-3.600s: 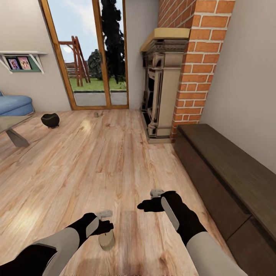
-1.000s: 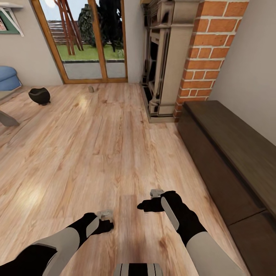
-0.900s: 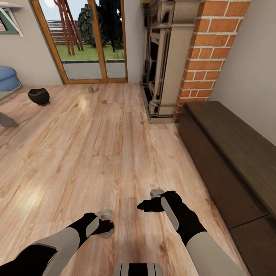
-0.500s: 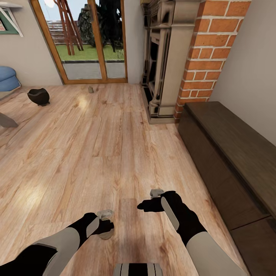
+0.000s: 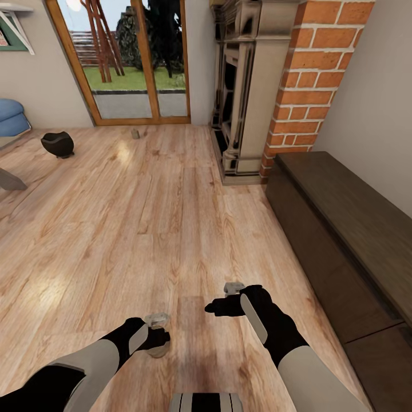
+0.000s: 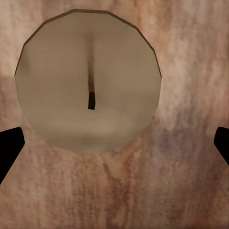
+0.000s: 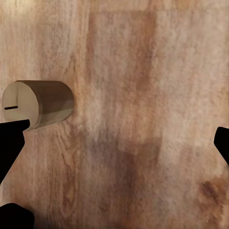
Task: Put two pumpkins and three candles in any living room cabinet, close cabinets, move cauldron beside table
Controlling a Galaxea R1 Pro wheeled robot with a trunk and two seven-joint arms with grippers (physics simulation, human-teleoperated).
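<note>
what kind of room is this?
Most likely a home living room: a brick fireplace, glazed patio doors onto a garden, a blue sofa at the edge, a low dark cabinet along the wall, wood plank floor.

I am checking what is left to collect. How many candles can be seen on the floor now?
2. One short tan cylinder candle stands on the wooden floor under the left claw. One small grey candle is far off near the glass door. Others may be hidden.

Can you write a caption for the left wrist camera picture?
Looking straight down on a candle standing on the wooden floor, with the open left gripper above it.
</note>
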